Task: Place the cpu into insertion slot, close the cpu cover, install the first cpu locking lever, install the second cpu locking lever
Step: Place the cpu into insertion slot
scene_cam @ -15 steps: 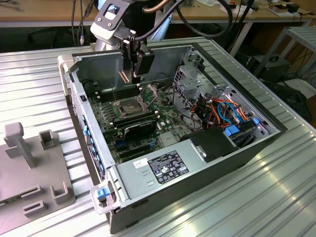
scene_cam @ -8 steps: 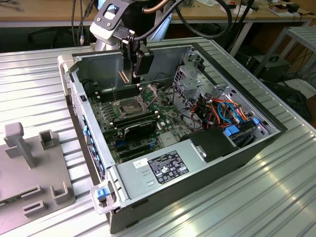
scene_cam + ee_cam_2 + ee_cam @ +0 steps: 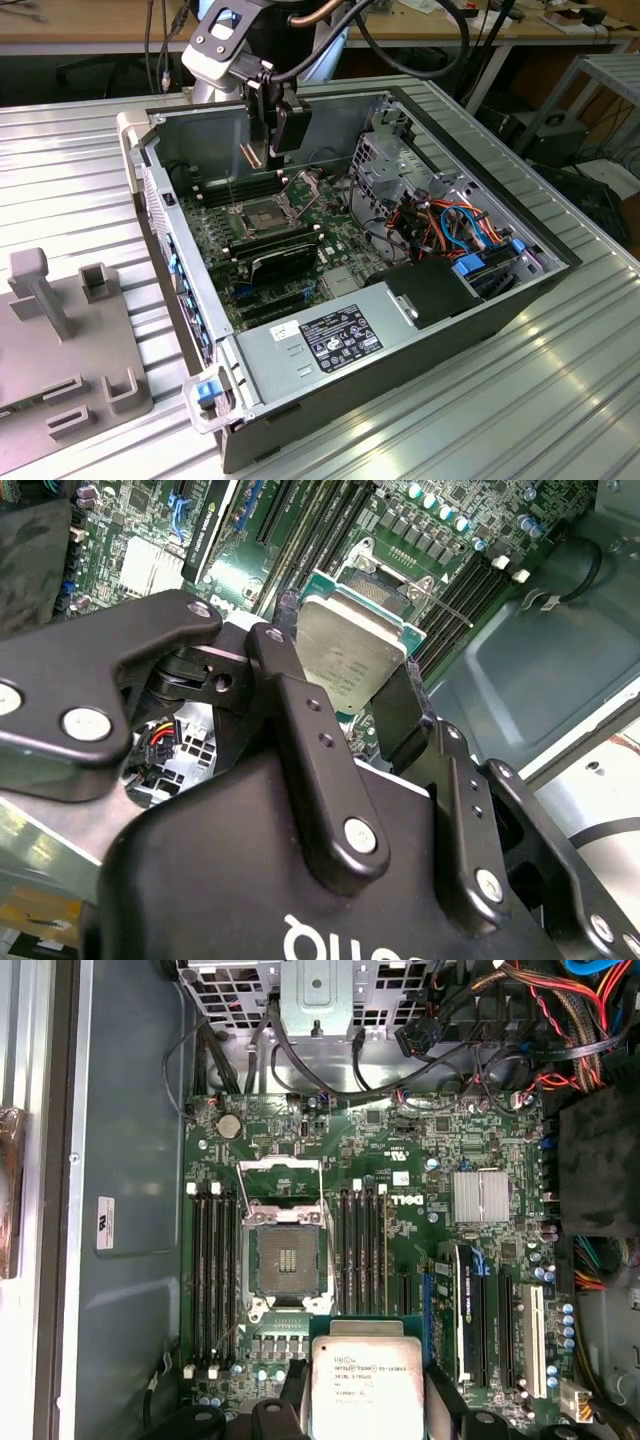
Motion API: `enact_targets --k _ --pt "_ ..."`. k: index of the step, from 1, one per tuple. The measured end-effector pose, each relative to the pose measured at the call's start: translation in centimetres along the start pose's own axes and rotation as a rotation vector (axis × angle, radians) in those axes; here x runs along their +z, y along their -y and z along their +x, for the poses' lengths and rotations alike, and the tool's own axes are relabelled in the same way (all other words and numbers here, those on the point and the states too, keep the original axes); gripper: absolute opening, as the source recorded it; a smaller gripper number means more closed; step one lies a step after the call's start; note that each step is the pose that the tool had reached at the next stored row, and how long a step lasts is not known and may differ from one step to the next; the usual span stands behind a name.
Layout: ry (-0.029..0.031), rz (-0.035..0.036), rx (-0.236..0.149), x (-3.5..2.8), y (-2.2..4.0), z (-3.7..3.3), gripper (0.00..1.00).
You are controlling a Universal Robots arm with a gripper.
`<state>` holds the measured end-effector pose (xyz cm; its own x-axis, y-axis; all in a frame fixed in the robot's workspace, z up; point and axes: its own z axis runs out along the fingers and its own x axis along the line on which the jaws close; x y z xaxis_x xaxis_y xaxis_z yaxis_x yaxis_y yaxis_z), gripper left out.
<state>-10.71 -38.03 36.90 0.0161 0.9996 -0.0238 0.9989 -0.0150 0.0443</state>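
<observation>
**Cpu gripped beside open socket, not seated**

The gripper is closed on the cpu, with one black finger on each of two opposite edges. The chip is level, its silver-grey top facing the cameras in both wrist views. In the exterior view the gripper hangs inside the open computer case, near the back wall, above the motherboard.

The insertion slot is open, with the dark pin field exposed inside the silvery rim. In the first wrist view the cpu is beside the slot, not over it, and clear of the rim. It is off the board, but its height above it is hard to judge.

The cpu cover is flipped back, standing at the slot's far edge from the chip. In the exterior view it tilts up next to the slot. A thin wire lever sticks out next to the socket, not latched.

Black memory slots flank the socket on both sides. A finned heatsink is farther across the board. The power supply fills the near end of the case. The case sits on a ribbed metal table, with a grey fixture at the exterior view's left.
</observation>
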Motion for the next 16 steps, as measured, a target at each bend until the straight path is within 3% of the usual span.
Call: enact_targets --k 16 --pt "0.0001 0.0000 0.000 1.02 0.05 0.02 0.55"
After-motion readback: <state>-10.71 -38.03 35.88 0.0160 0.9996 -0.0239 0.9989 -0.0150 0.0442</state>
